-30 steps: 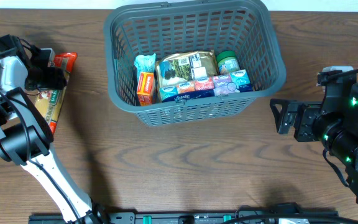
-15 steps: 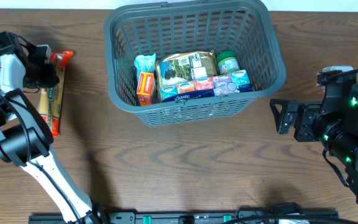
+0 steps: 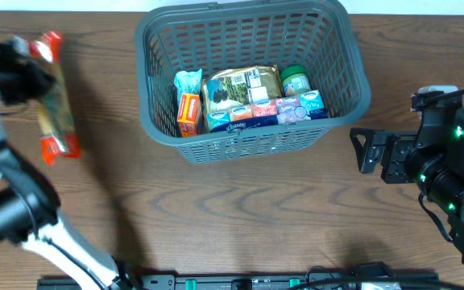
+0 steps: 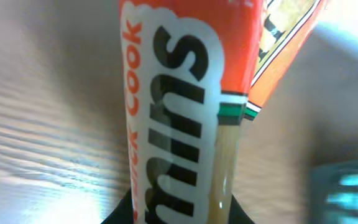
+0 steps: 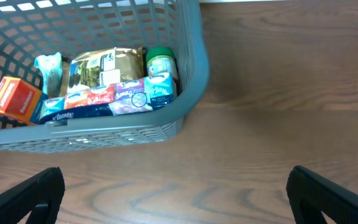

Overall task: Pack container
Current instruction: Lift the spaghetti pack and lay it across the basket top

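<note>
On the left of the worktop (image 3: 240,217): the left end effector (image 3: 37,79) sits blurred over a long pasta packet (image 3: 55,113) with orange ends and a clear middle.
Left end effector state: it appears clamped on the packet. In the left wrist view the orange-and-white packet fills the middle of the frame and runs straight down between the dark fingertips at the bottom.
Packet axis: it runs far-to-near in the overhead view, slightly tilted, with a shadow beside it, so it is probably lifted clear of the wood.
Container (image 3: 248,36): a large grey lattice basket at the far middle of the worktop, its long side running left-to-right.
Key relation: the container lies to the right of the left end effector, well apart, with its left wall between packet and interior. The left arm is the one with the load.
Contents: a teal pouch (image 3: 188,80), orange box (image 3: 188,113), tan bag (image 3: 244,84), green-lidded jar (image 3: 295,79) and tissue packs (image 3: 272,111) crowd the near half. The far half shows bare floor.
Judgement: the packet will likely have to clear the rim and turn to lie along the far wall.
Right end effector (image 3: 366,151): spread wide and empty, just right of the container's near corner, out of the path.
Obstruction: only the basket's left rim.
</note>
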